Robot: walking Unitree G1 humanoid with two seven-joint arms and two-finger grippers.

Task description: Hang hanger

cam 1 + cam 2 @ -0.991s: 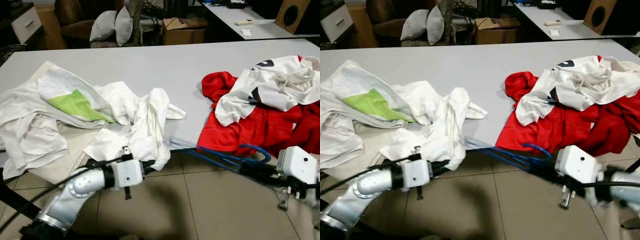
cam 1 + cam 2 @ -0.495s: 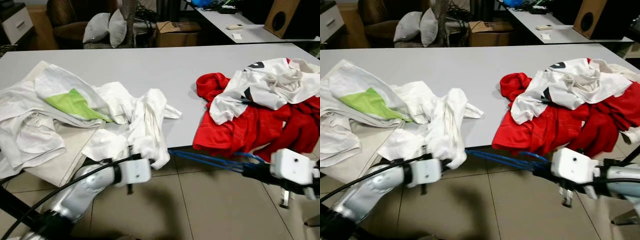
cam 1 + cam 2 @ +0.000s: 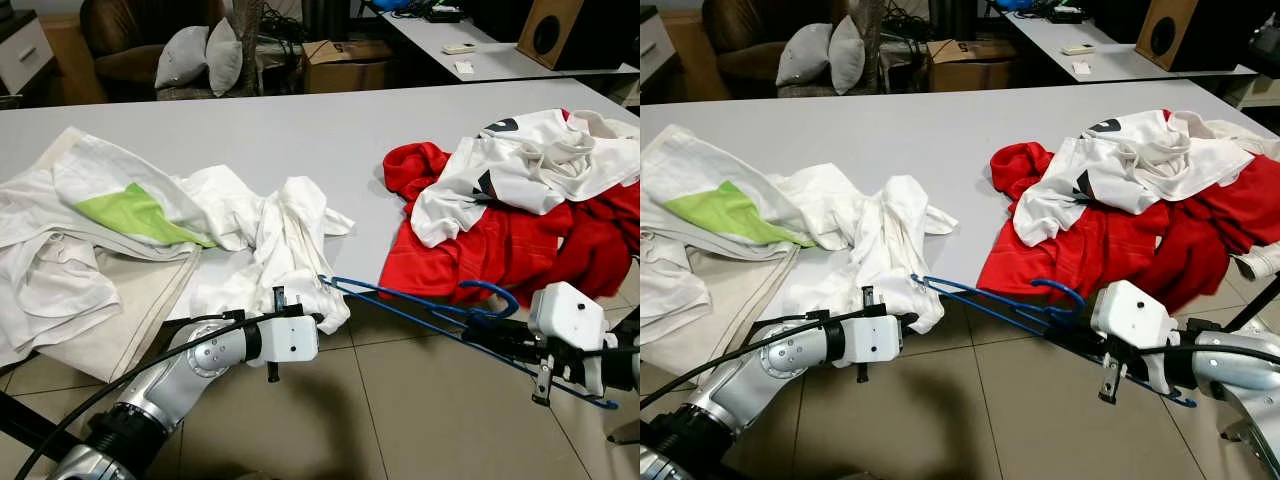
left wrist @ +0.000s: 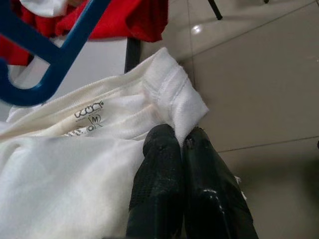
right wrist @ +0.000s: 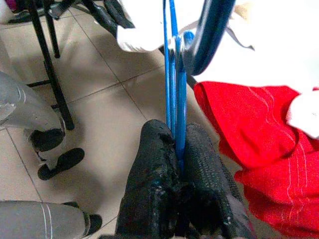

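A blue wire hanger (image 3: 420,305) juts out over the floor just off the table's front edge, and my right gripper (image 3: 500,345) is shut on it near its hook; the right wrist view shows the wires pinched between the black fingers (image 5: 159,164). The hanger's far tip lies at the hanging edge of a white garment (image 3: 290,240) draped over the grey table (image 3: 300,130). My left gripper (image 4: 180,142) is shut on that garment's ribbed collar edge, below the table's edge. A size label shows beside the collar.
Red clothes (image 3: 480,240) with a white printed shirt (image 3: 530,170) on top are heaped at the table's right. A white and green cloth (image 3: 130,210) lies at the left. A chair with cushions (image 3: 195,55) and a cardboard box (image 3: 345,60) stand behind. Tiled floor (image 3: 400,420) lies below.
The camera has shifted. The hanger's hook has come upright above the right gripper, and its tip has risen to the white garment's edge. My left gripper still holds the collar.
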